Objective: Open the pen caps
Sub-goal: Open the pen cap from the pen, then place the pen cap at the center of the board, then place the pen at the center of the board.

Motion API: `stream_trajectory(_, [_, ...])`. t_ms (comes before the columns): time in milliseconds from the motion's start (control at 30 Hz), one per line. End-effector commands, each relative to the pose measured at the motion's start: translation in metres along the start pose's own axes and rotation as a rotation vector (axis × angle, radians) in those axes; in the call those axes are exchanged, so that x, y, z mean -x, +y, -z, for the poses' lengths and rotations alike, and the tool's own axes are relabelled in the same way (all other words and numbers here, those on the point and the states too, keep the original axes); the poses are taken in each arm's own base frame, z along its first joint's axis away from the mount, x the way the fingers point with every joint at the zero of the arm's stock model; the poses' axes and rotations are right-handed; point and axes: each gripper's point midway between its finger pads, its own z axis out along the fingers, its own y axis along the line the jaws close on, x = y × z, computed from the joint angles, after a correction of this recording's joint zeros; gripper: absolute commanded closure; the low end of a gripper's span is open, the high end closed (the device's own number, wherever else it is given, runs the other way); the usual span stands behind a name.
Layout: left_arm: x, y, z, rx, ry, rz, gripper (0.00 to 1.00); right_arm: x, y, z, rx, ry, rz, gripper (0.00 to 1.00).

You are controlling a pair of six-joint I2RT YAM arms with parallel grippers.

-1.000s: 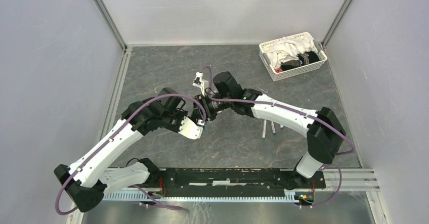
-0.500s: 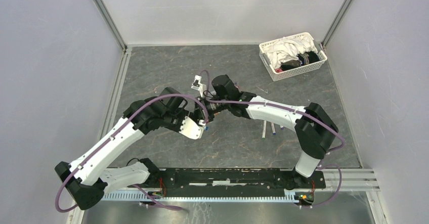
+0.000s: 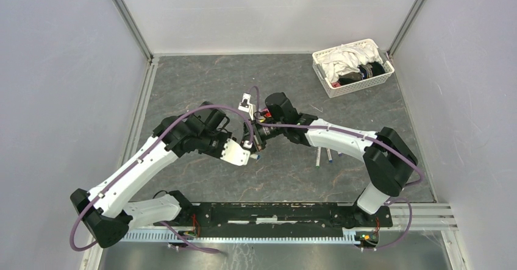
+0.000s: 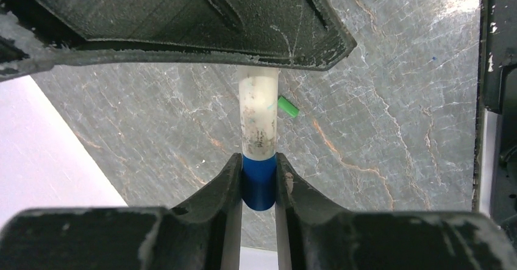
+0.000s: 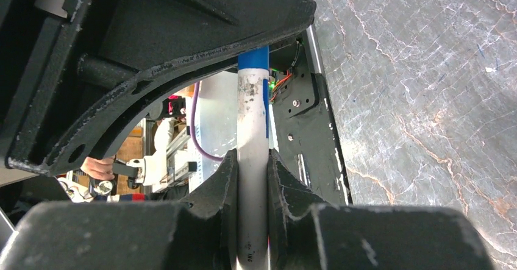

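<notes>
- The left arm [image 3: 143, 163] was seen raised from its base, bent at the elbow, with its wrist turned towards the right arm [image 3: 341, 137].
- The left gripper [image 4: 258, 160] was pinched on a blue pen cap [image 4: 258, 191], which was held between both fingertips.
- The right arm was arched low, with its wrist pointed back at the left gripper.
- The right gripper [image 5: 252, 157] was clamped around the white pen [image 5: 252, 124], with the blue cap just beyond its fingertips.
- The grippers were set nose to nose, with the pen bridged between them and no gap shown between cap and barrel.
- A loose green cap [image 4: 288, 106] was seen on the table [image 3: 201, 81] beyond the left gripper.
- Two more pens [image 3: 318, 156] were seen lying behind the right gripper, beside its forearm.
</notes>
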Motion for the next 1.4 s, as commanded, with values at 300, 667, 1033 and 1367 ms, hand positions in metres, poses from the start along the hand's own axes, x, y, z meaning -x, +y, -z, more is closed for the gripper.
stream_trajectory(300, [-0.009, -0.018, -0.012, -0.058, 0.03, 0.019, 0.98, -0.012, -0.025, 0.036, -0.075, 0.0, 0.175, 1.0])
stream_trajectory(667, [-0.082, 0.014, -0.016, -0.011, 0.259, -0.042, 0.98, -0.095, -0.083, 0.081, -0.333, 0.086, 0.117, 1.0])
stream_trajectory(1033, [-0.073, 0.032, -0.078, -0.034, 0.109, 0.422, 0.98, -0.055, -0.125, 0.187, -0.913, -0.254, 0.091, 1.0])
stream_trajectory(1367, [-0.083, 0.042, -0.153, -0.078, 0.095, 0.755, 0.82, -0.069, -0.176, 0.299, -1.453, -0.446, -0.041, 1.0])
